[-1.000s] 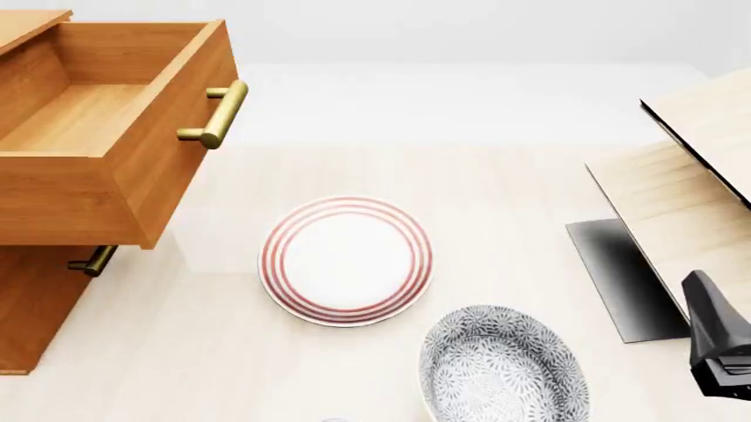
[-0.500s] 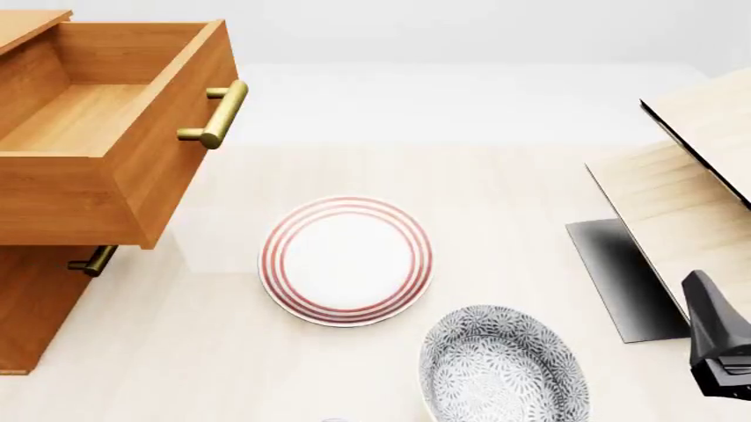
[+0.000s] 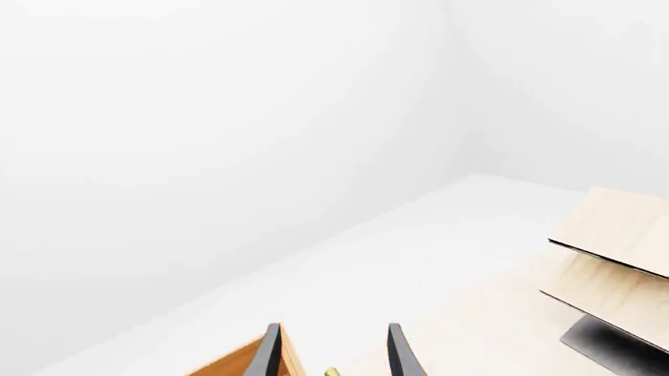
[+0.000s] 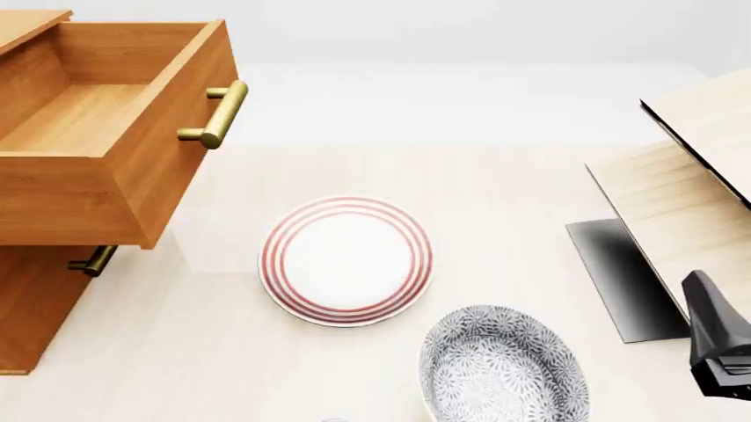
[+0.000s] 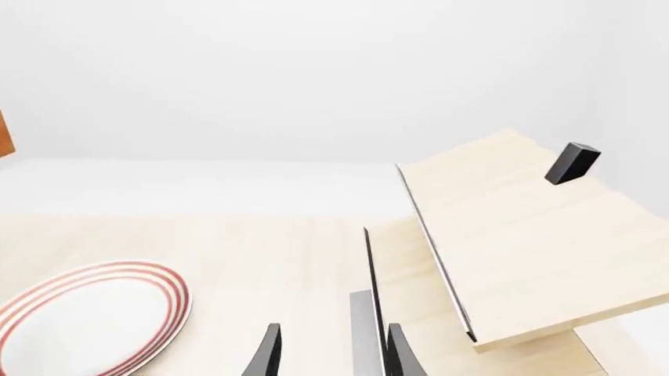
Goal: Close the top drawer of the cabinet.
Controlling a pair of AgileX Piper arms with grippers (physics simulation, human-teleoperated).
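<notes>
**A:** What sits nearest the camera in the front view?

**B:** At five o'clock, a grey patterned plate (image 4: 505, 367), cut by the lower edge. At four o'clock the right gripper (image 4: 722, 352) shows only as a dark body at the frame's corner. In its own wrist view the right gripper (image 5: 329, 352) has two dark fingers standing apart with nothing between them.

**A:** And the left gripper?

**B:** It does not show in the front view. In the left wrist view the left gripper (image 3: 334, 352) has its fingers apart too, holding nothing, with a sliver of orange wood just beside one finger.

**A:** Farther out?

**B:** Near the middle of the table (image 4: 493, 185) lies a red-ringed plate (image 4: 346, 261), just beside the grey one but apart from it. At three o'clock stands a pale slanted panel structure (image 4: 687, 185).

**A:** Where is the drawer?

**B:** At ten o'clock. The top drawer (image 4: 100, 132) is pulled well out of the cabinet (image 4: 30, 299), its inside bare, its brass handle (image 4: 218, 112) facing the table's middle. A lower drawer's handle (image 4: 91, 261) peeks out beneath it.
</notes>
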